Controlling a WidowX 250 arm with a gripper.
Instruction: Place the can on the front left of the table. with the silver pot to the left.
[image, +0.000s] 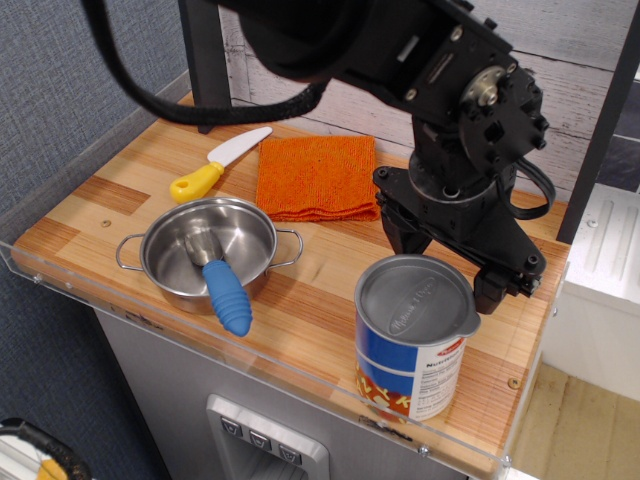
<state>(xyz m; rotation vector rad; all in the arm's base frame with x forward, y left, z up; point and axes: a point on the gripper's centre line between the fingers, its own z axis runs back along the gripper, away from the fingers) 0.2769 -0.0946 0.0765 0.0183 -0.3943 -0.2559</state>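
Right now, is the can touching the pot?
Apart. The one camera view shows a broad strip of bare table between the can and the pot, whose right handle ends well short of it.

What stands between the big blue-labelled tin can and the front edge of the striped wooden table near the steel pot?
Nothing visible does. The blue-labelled tin can already stands at the front acrylic rim of the wooden table, and bare planks separate it from the shiny steel pot on its left. The black hand is behind the can.
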